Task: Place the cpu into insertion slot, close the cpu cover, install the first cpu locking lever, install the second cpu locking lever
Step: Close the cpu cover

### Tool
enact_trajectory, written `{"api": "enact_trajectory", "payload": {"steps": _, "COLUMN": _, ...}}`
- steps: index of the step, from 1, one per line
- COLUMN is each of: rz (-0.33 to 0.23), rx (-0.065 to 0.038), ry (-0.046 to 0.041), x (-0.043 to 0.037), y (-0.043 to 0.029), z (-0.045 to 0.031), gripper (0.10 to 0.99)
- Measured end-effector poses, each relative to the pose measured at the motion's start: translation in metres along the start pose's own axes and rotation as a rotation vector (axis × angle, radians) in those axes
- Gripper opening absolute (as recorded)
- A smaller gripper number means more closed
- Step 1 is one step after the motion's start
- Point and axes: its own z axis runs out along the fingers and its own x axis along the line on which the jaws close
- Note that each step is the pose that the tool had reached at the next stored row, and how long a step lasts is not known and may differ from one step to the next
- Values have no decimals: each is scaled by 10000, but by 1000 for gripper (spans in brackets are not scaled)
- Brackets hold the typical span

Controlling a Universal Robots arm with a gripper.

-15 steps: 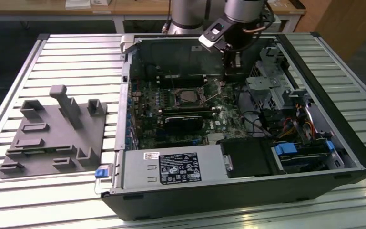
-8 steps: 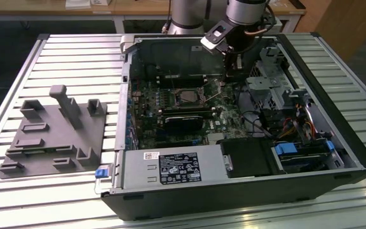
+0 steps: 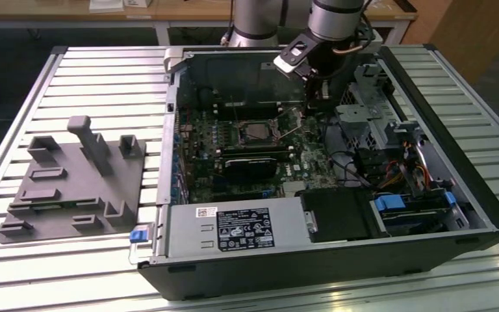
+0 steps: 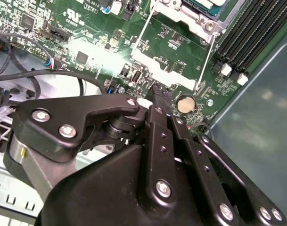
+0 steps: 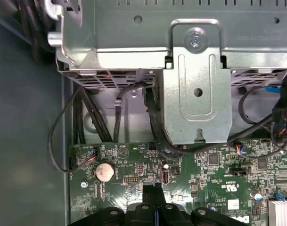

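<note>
Cpu (image 3: pixel 256 133) looks seated in the insertion slot (image 3: pixel 240 132), mid-board in the open pc case (image 3: pixel 336 273) on the slatted counter (image 3: pixel 76 71). In the second wrist view the cpu cover (image 4: pixel 181 17) seems to lie flat over it, w/ thin wire locking levers (image 4: pixel 205 61) running off its sides, prob not yet latched. Gripper (image 4: pixel 157 92) has its fingers pressed together w/ nothing btwn them. Its tips are low over the green board (image 5: pixel 209 174), near the board corner w/ the coin cell (image 5: pixel 104 172) and close to the levers' free ends, but contact isn't clear

Judgement: step in hand is a lever install. To do it well:
- use the closed tips as a pusher
- bear on the lever's handle end, not mid-wire
- sweep it down & under its hook
- keep off the small board parts & black cables (image 5: pixel 82 117)
- put no load on the cover itself

Hard to make out:
- cpu face is cut off at the frame edge in the second wrist view
- gripper body hides the board beneath it
- can't tell whether either lever is hooked
- can't tell whether the cover is fully down
</note>
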Motion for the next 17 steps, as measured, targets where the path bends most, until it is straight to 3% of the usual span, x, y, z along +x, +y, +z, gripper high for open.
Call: {"api": "enact_trajectory", "payload": {"steps": 17, "rz": -11, "rx": 134, "ry": -9, "x": 5, "y": 6, "z": 148, "gripper": 106}}
